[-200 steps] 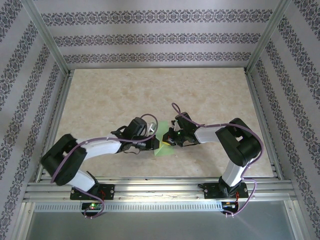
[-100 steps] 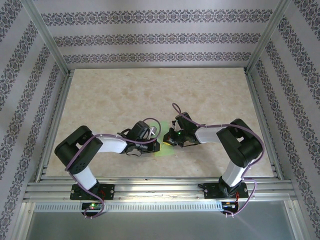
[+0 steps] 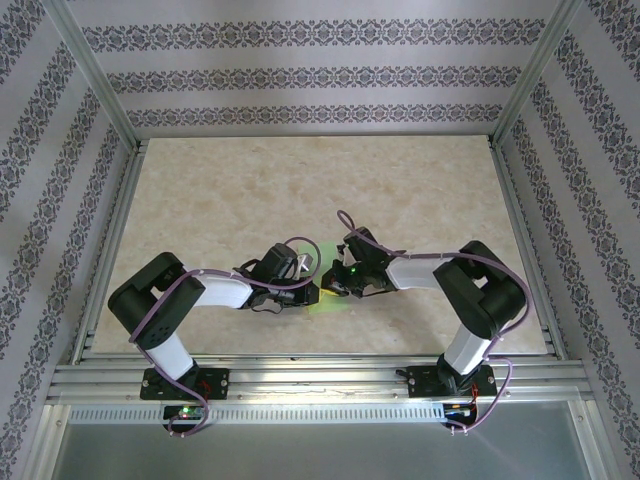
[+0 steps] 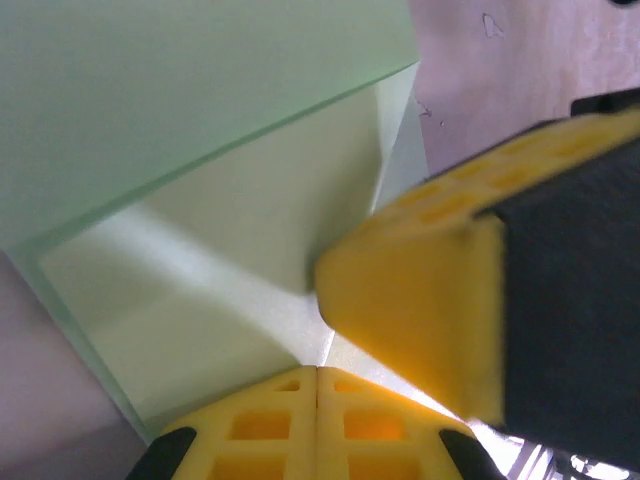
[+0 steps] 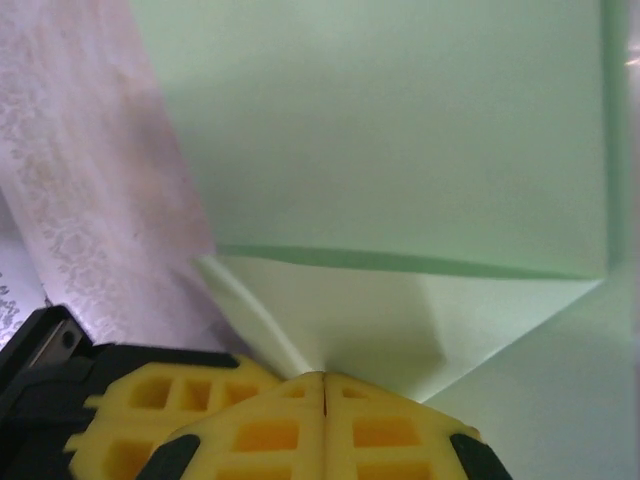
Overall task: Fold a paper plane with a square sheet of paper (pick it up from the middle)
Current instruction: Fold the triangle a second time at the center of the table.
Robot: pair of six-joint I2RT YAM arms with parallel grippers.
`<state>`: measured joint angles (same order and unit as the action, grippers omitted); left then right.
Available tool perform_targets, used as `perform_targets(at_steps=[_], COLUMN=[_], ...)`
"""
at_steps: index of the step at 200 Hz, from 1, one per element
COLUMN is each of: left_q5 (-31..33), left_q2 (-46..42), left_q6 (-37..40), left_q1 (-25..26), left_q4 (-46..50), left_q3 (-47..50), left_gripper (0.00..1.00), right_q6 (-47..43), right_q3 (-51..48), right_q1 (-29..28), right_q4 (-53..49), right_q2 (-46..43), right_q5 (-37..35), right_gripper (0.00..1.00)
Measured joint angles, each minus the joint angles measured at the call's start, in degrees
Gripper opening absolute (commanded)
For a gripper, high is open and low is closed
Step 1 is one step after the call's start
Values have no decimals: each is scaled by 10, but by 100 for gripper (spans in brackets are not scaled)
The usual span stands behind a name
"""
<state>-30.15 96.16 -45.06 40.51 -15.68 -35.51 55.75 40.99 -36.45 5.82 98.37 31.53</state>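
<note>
Right tool (image 3: 329,285) has edged left beside left tool (image 3: 312,292), both pinching folded paper (image 3: 330,303).

Near-centre of counter (image 3: 300,180): sheet of paper (image 3: 324,303) between the two hands, left hand (image 3: 312,291) at its left side, right hand (image 3: 334,284) at its right, tips just beside each other, arm bases well apart along the counter's near edge.
</note>
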Motion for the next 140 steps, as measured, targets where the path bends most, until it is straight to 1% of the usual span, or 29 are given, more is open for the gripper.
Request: perform_targets(at_steps=[44,102,140], left_q5=[0,0,0], left_q2=[0,0,-1], left_q6=[6,16,17], left_q1=[0,0,0], left_q4=[1,4,4], left_q3=[0,-1,-1], left_gripper=[0,0,0], right_q6=[-5,-17,-21], right_q3=[1,3,6], right_q1=[21,90,101], right_q4=[-3,-5,-14], right_q2=[4,5,0], right_q5=[3,5,-12], right_gripper=[0,0,0])
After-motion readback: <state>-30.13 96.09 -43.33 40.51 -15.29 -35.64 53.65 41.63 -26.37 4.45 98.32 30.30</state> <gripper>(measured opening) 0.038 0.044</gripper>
